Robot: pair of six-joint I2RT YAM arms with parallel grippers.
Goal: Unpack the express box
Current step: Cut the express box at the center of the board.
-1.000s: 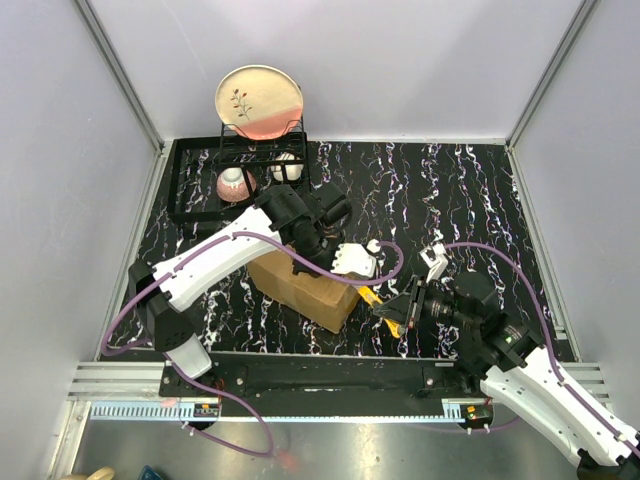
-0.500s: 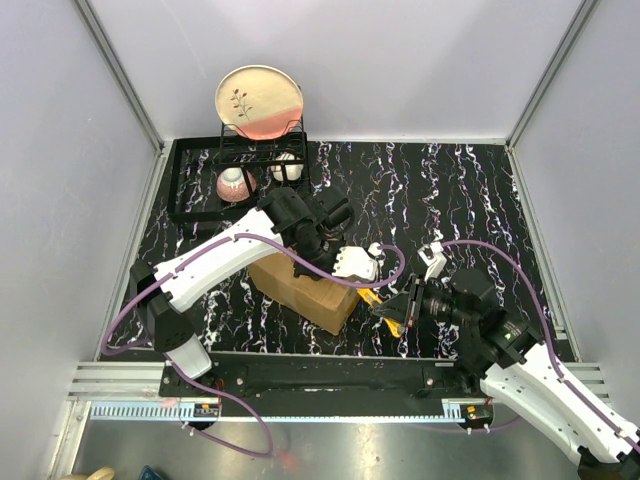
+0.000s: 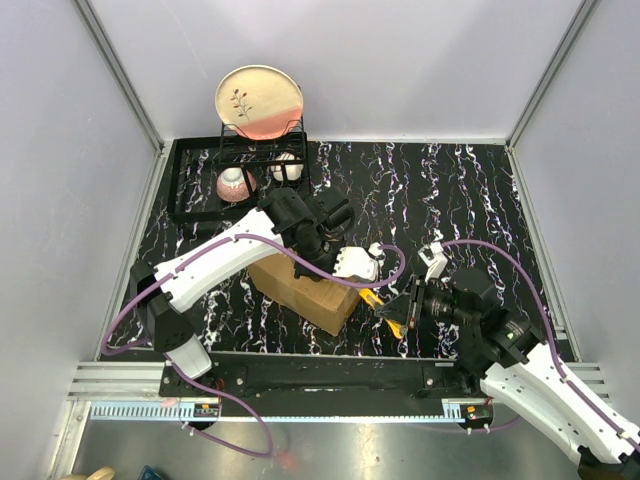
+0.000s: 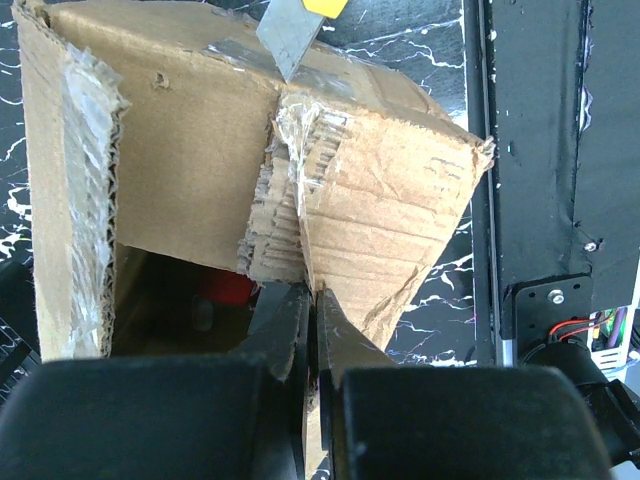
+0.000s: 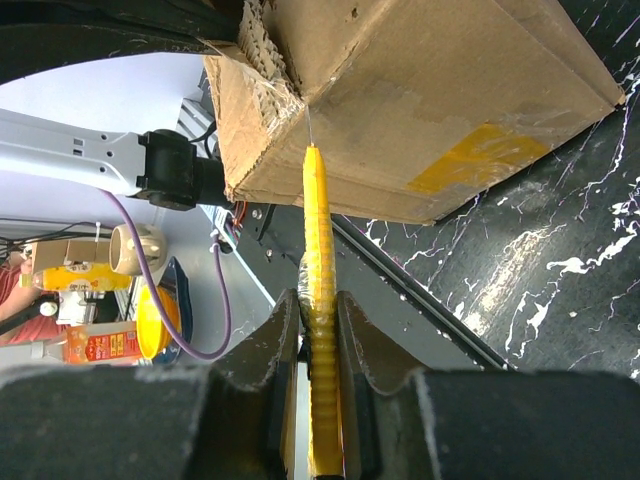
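Express box (image 3: 300,288): brown corrugated carton, sat near centre of black marbled table (image 3: 450,190), flap torn. Left gripper (image 4: 312,310): was clamped on its flap edge. Right gripper (image 5: 316,315): gripped yellow utility knife (image 5: 317,230), blade against taped seam.

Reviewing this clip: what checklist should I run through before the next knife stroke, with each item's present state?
1. Flap hold: left gripper shut on the express box at its torn flap: ok.
2. Tool hold: right gripper shut on the yellow knife: ok.
3. Aim: blade meets the taped edge of the box: ok.
4. Clearance: blade apart from the left gripper: ok.
5. Contents: red item inside the box out of the blade's path: cannot tell.
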